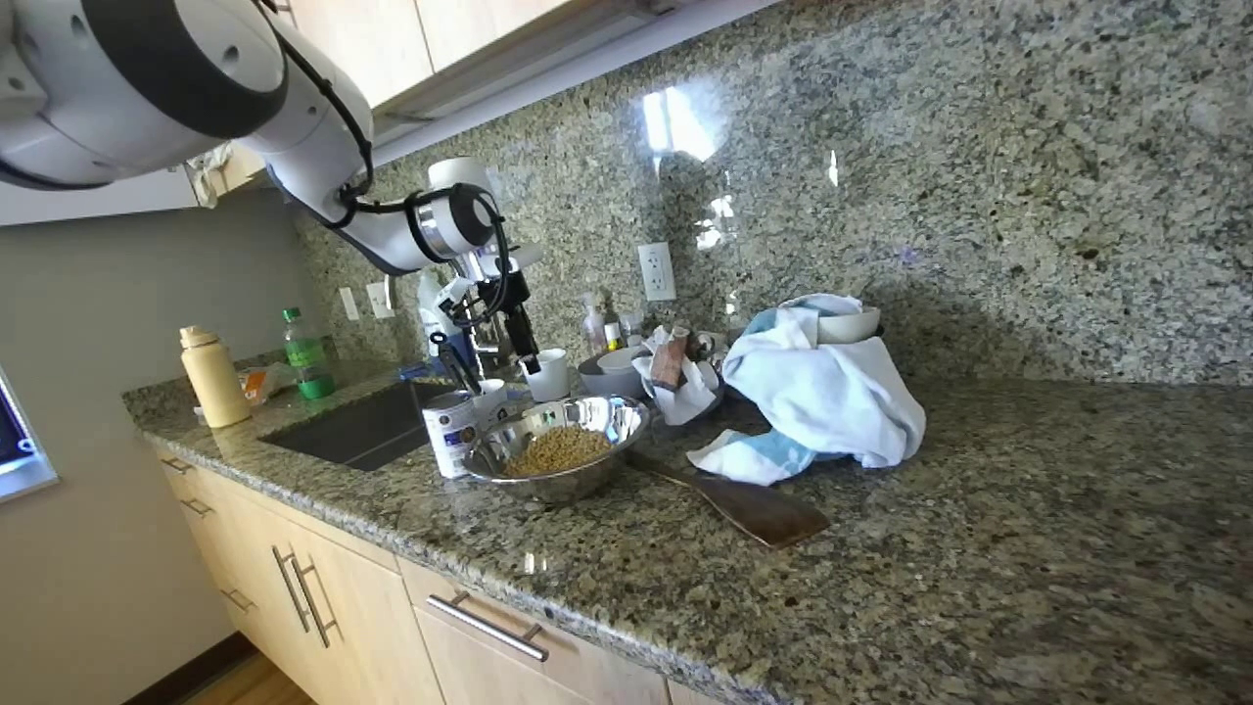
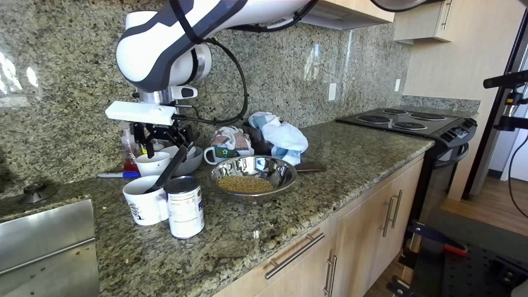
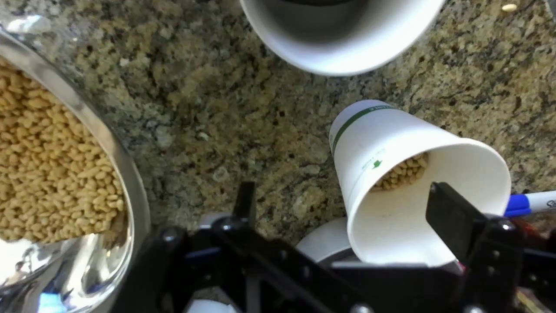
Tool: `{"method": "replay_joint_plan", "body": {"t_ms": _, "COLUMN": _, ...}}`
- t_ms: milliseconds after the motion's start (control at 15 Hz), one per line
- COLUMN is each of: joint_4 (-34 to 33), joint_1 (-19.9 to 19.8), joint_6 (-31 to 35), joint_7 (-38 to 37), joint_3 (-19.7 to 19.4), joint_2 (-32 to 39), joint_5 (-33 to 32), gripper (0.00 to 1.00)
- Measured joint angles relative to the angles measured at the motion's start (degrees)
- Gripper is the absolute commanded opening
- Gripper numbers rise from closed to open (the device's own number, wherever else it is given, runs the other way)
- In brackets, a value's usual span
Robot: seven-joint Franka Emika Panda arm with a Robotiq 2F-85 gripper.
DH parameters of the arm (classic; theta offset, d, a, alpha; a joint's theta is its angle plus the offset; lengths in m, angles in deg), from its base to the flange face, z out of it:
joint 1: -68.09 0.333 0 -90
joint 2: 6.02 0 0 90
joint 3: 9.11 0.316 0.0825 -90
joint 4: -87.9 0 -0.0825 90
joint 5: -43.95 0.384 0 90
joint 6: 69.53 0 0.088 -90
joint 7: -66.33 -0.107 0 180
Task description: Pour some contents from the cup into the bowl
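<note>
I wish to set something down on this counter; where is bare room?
Widest bare patch: the granite counter between the towel heap and the stove. A smaller strip lies between the metal bowl and the counter's front edge. It is crowded around the cup, with the gripper, a mug and stacked bowls close by.

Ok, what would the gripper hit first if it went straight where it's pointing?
Likely the green-banded white cup: in the wrist view, the open gripper has one finger across the cup's mouth, though whether the fingertip is above or inside is unclear.

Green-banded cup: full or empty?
Partly filled: the wrist view shows tan grains deep inside the cup, with bare inner wall above them.
</note>
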Motion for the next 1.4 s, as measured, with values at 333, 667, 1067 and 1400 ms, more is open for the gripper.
{"method": "replay_joint_plan", "body": {"t_ms": 333, "joint_4": -3.28, "joint_1": -0.82, "joint_6": -1.45, "joint_7": -0.03, "joint_3": -0.02, "joint_2": 2.5, "joint_5": 0.0, "gripper": 1.0}}
{"method": "replay_joint_plan", "body": {"t_ms": 667, "joint_4": -5.91, "joint_1": -0.97, "joint_6": -3.33, "joint_7": -0.04, "joint_3": -0.02, "joint_2": 4.44, "joint_5": 0.0, "gripper": 0.74}}
{"method": "replay_joint_plan", "body": {"t_ms": 1067, "joint_4": -7.51, "joint_1": -0.86, "joint_6": -4.36, "joint_7": -0.06, "joint_3": -0.02, "joint_2": 5.5, "joint_5": 0.0, "gripper": 0.36}}
{"method": "replay_joint_plan", "body": {"t_ms": 1400, "joint_4": -8.02, "joint_1": -0.64, "joint_6": -4.37, "joint_7": -0.07, "joint_3": -0.02, "joint_2": 5.89, "joint_5": 0.0, "gripper": 0.01}}
